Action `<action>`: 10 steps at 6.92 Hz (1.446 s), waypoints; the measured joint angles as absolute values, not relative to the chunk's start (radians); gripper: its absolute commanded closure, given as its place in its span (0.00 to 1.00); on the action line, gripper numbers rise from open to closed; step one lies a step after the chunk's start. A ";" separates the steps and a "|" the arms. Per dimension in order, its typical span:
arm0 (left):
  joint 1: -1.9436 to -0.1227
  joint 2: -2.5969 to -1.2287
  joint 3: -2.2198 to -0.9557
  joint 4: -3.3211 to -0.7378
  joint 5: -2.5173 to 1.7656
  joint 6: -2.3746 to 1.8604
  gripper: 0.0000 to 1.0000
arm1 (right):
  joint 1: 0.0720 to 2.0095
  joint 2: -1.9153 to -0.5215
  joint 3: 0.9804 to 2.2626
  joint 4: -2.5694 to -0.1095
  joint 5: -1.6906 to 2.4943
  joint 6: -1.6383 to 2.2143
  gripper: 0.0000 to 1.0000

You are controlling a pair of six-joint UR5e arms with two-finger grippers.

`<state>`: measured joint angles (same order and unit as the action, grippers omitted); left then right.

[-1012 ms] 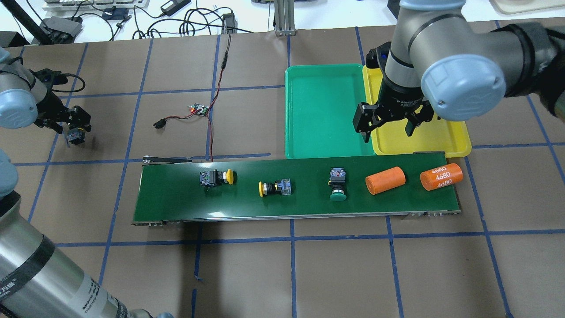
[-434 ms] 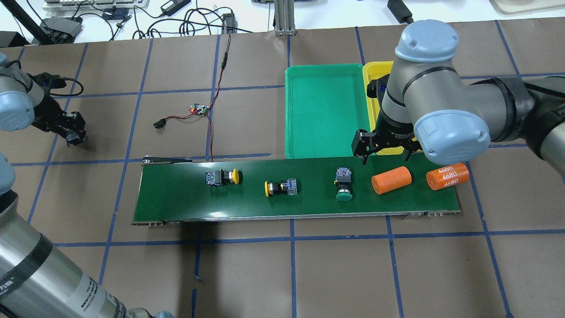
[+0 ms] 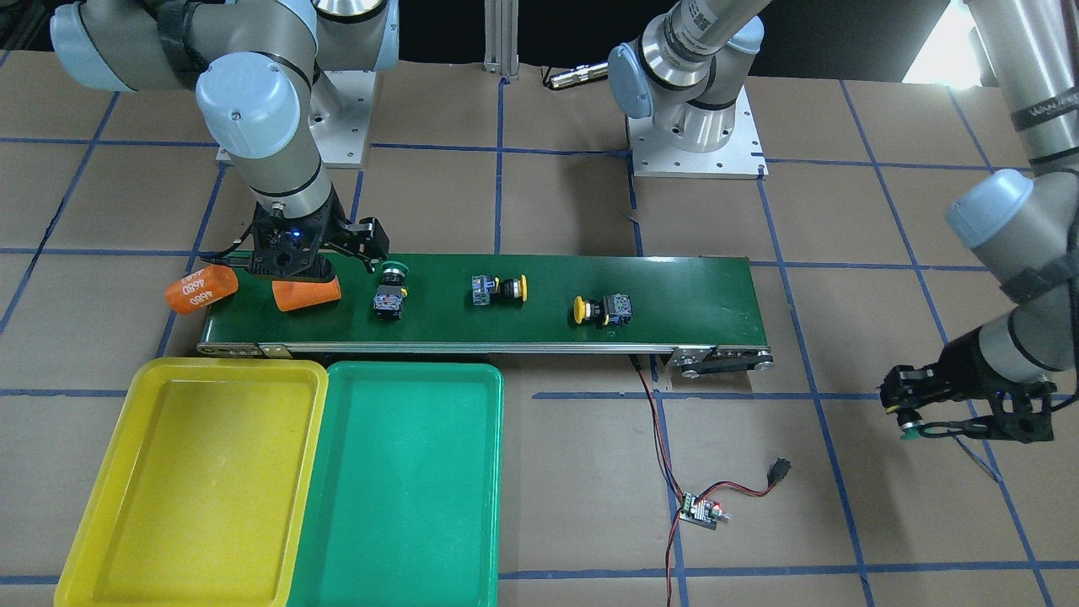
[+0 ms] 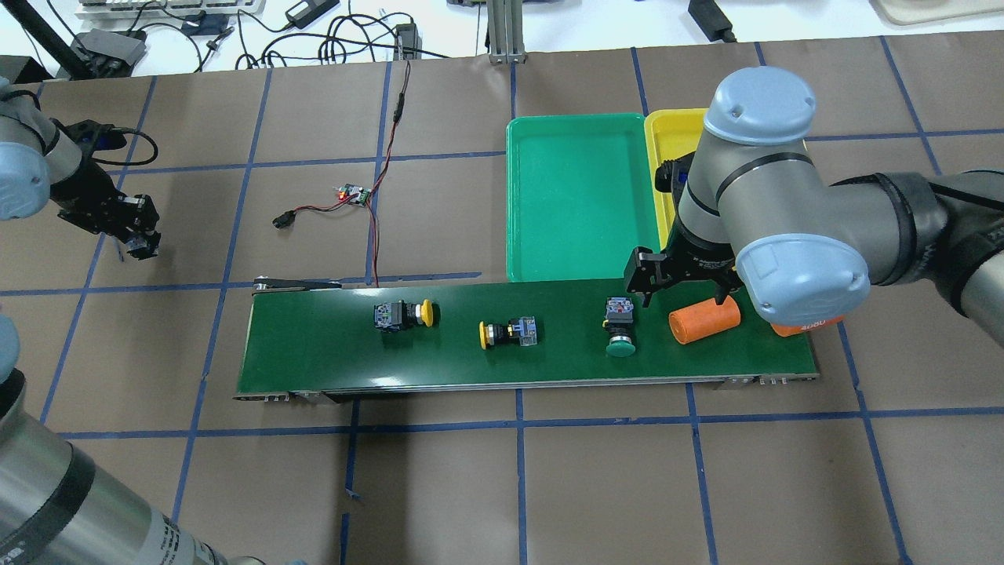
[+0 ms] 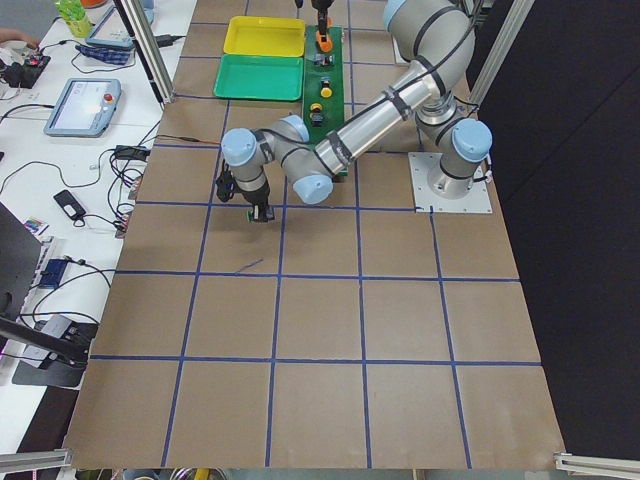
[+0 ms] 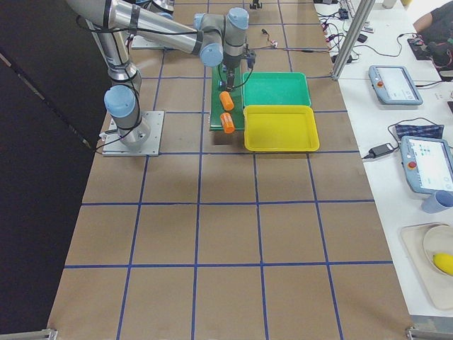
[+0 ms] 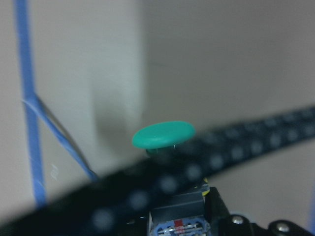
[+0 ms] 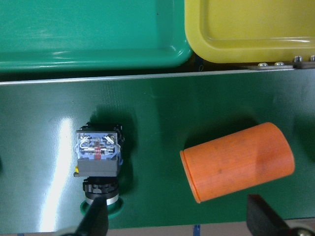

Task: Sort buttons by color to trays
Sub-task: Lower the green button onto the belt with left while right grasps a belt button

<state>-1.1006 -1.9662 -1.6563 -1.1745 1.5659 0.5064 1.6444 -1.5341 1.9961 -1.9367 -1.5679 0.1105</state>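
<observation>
Desk carried the dark-green conveyor belt, with the green tray and yellow tray alongside it. Right tool, fingers apart, hung over the belt by an orange cylinder and a green button. First yellow button and second yellow button lay on the belt. Left tool, off the belt, was clamped on a second green button.

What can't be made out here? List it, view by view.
- Overhead: the right arm covers most of the numbered orange cylinder and part of the yellow tray.
- Right wrist: the belt button has its green cap partly covered by a finger of the right hand.
- Left wrist: the left hand's grip on the held button is blurred, crossed by a cable.
</observation>
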 measured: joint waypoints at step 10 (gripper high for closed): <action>-1.534 -1.658 -2.073 -1.081 1.553 0.155 0.00 | 1.648 -1.513 2.009 -1.980 -1.536 0.114 0.15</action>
<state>-1.5338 -1.6584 -2.0734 -1.0808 1.5532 0.1551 1.6485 -1.5134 2.0090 -1.9804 -1.5361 0.1138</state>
